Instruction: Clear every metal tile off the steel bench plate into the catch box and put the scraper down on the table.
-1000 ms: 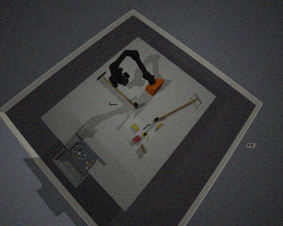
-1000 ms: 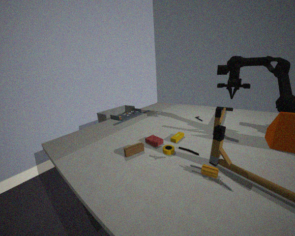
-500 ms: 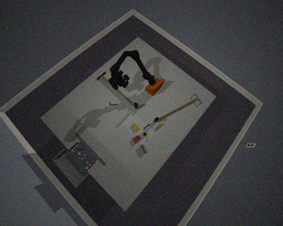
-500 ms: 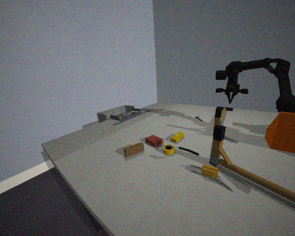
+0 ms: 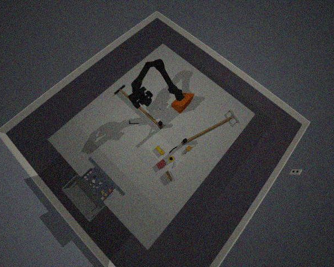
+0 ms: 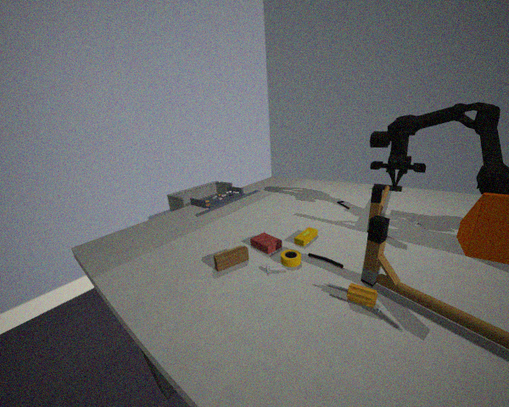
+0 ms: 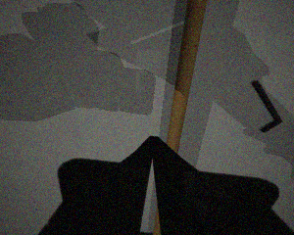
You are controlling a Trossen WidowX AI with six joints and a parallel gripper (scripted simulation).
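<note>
The long scraper (image 5: 150, 115) lies on the table, a wooden handle with a dark flat bar at its far end and a dark block on an upright grip. Its handle (image 7: 186, 59) also shows in the wrist view. My gripper (image 6: 394, 186) (image 7: 153, 140) is shut and empty, above this handle. The steel bench plate (image 5: 107, 184) (image 6: 221, 203) carries several small tiles, pale and orange. The catch box (image 5: 80, 198) (image 6: 180, 199) adjoins its far end; no tiles can be made out inside.
A second wooden-handled tool (image 5: 209, 129) (image 6: 447, 310) has a wire-frame head. A yellow block (image 5: 160, 150) (image 6: 306, 236), red block (image 5: 161, 164) (image 6: 265, 242), tape roll (image 6: 291, 258) and wooden block (image 6: 231, 258) lie mid-table. A hex key (image 5: 133, 123) (image 7: 269, 104) lies beside the scraper.
</note>
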